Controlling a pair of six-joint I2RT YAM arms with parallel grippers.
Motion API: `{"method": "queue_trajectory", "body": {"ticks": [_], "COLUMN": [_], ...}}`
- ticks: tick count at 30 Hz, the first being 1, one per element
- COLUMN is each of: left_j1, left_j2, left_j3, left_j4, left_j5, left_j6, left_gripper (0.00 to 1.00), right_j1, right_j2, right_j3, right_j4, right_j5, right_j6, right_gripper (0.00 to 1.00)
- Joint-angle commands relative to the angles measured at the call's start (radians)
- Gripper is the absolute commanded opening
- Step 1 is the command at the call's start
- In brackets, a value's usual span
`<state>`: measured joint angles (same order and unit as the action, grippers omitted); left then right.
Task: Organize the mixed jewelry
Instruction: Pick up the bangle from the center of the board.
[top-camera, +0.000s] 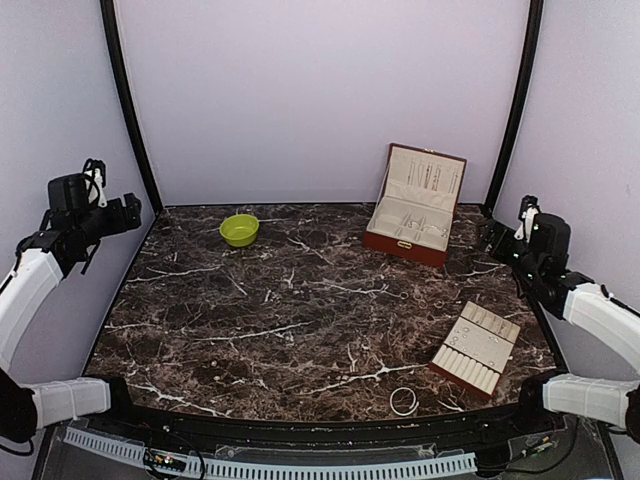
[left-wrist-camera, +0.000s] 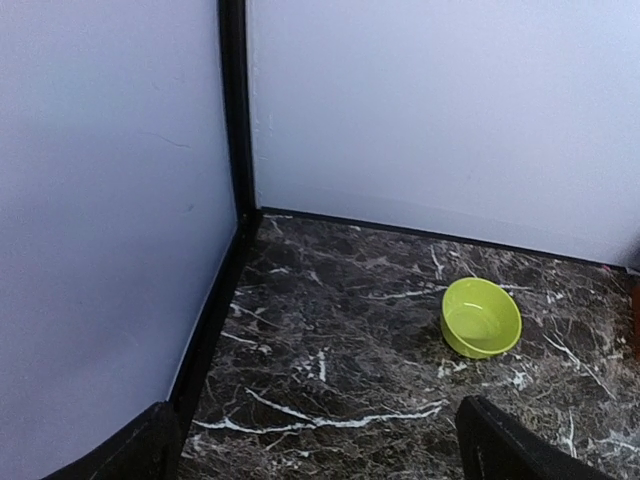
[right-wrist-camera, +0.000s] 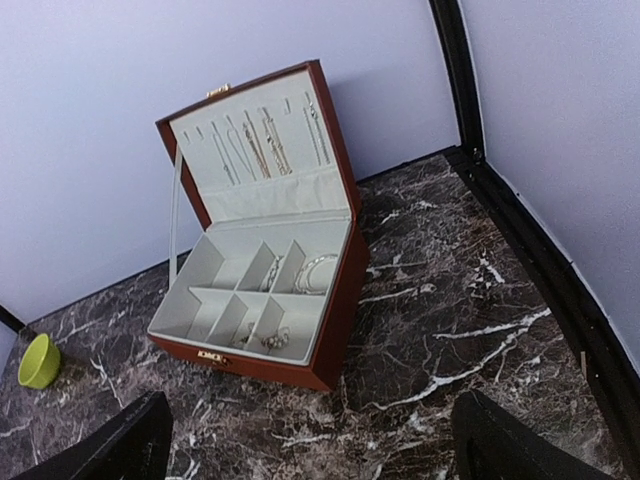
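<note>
Silvery jewelry is scattered around. A thin hoop (top-camera: 404, 402) lies on the marble near the front edge. Small pieces sit in the beige slotted tray (top-camera: 477, 347). In the open red-brown jewelry box (right-wrist-camera: 345, 290), fine chains (right-wrist-camera: 265, 140) hang in the lid, a bangle (right-wrist-camera: 318, 270) rests in a back compartment and small pieces (right-wrist-camera: 268, 340) lie in a front one. My left gripper (top-camera: 133, 207) hovers open at the far left, high above the table. My right gripper (top-camera: 491, 236) is open at the far right, facing the box. Both hold nothing.
A lime-green bowl (top-camera: 239, 230) stands at the back left, also seen from the left wrist (left-wrist-camera: 481, 317). The jewelry box (top-camera: 415, 205) stands at the back right. Pale walls with black corner posts (top-camera: 130, 110) enclose the dark marble table (top-camera: 270, 320).
</note>
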<state>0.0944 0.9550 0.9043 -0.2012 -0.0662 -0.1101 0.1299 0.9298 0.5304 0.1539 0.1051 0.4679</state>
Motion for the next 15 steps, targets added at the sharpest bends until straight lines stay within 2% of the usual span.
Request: {"method": "queue_trajectory", "body": {"ticks": [1,5,9,11,15], "left_j1": [-0.121,-0.174,-0.182,-0.182,-0.182], "left_j2": [0.063,0.094,0.101,0.101,0.108], "left_j3": [0.095,0.147,0.132,0.103,0.063], "left_j4": [-0.035,-0.01,0.077,0.134,0.135], "left_j5": [0.06,0.211,0.328,0.348,0.335], "left_j6": [0.03,-0.001,-0.03,-0.028,-0.005], "left_gripper": [0.99,0.99,0.99,0.99,0.99], "right_j1": [0.018,0.083,0.175,0.223,0.304], "right_j2": [0.038,0.058,0.085,0.099,0.113], "right_j3": [0.065,0.075,0.092,0.105,0.118], "right_j4": [-0.084,-0.111,-0.145,-0.162,-0.217], "right_j5": [-0.098,-0.137,-0.127,-0.126,-0.123], "right_j6": [-0.068,-0.066,-0.051,-0.045,-0.034], "right_gripper": [0.98,0.98,0.97,0.96,0.93]}}
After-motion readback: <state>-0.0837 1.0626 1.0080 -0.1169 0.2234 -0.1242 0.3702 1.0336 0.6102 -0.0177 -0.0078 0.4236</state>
